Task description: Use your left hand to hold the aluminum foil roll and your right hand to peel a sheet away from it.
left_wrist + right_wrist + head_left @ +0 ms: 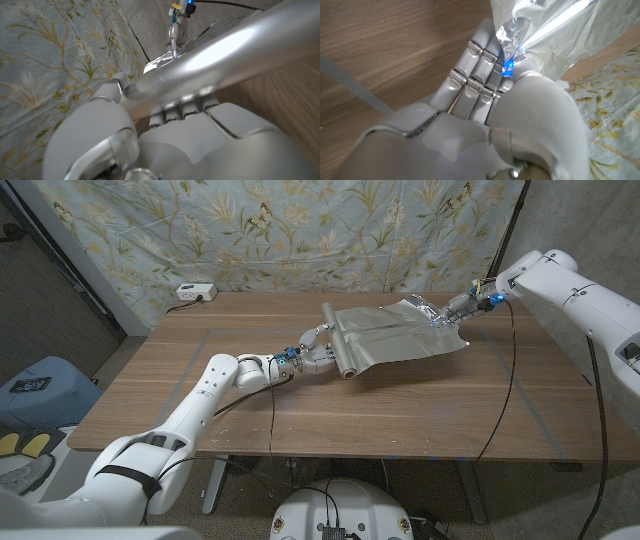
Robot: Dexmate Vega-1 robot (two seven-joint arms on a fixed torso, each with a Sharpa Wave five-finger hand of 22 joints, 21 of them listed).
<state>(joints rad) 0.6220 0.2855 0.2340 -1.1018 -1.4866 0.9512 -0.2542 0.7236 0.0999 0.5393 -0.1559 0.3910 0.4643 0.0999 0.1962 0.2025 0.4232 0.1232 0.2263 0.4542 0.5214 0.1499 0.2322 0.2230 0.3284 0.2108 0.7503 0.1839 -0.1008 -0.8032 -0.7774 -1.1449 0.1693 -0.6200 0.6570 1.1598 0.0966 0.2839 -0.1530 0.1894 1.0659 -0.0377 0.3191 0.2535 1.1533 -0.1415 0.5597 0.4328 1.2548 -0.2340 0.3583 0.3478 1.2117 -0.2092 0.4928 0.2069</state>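
The aluminum foil roll (338,340) is held above the wooden table (183,365) near the middle, running front to back. My left hand (315,352) grips it from the left side; close up, the fingers (185,102) wrap around the shiny roll (220,55). A crinkled foil sheet (400,335) stretches from the roll to the right. My right hand (455,308) pinches the sheet's far right corner; in the right wrist view the hand (495,100) holds the crumpled foil edge (540,30) between thumb and fingers.
A white power strip (195,292) sits at the table's back left edge. A floral curtain (300,230) hangs behind the table. A black cable (505,380) trails from my right arm across the table's right side. A blue bin (40,385) stands on the floor at left.
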